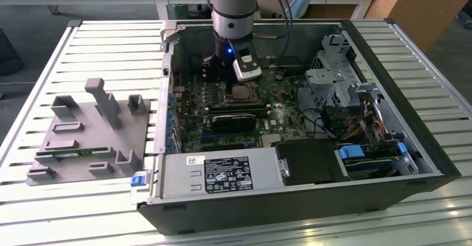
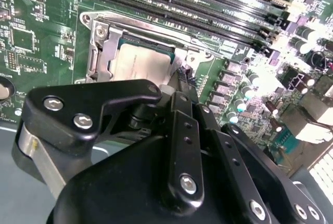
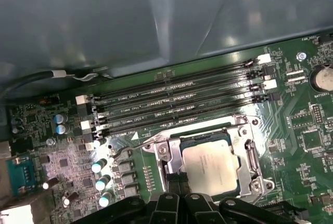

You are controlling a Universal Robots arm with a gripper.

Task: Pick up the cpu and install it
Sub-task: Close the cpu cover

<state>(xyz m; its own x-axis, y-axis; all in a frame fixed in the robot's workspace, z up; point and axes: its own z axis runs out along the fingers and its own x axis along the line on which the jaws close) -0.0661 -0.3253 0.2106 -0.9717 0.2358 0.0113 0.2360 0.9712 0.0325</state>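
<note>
the slatted metal table (image 1: 88,41) fills the exterior view, carrying an open computer case (image 1: 295,190) at centre-right and a grey plastic fixture (image 1: 96,141) at lower left. inside the case lies the green motherboard (image 1: 244,124), with the robot arm (image 1: 233,14) reaching down from the top centre. the cpu (image 3: 210,167) sits in its socket (image 3: 244,146), at lower centre-right of the first wrist view and upper centre-left of the second wrist view (image 2: 138,64). the jaws (image 3: 177,203) hover just beside it, holding nothing; they are shut.
</note>
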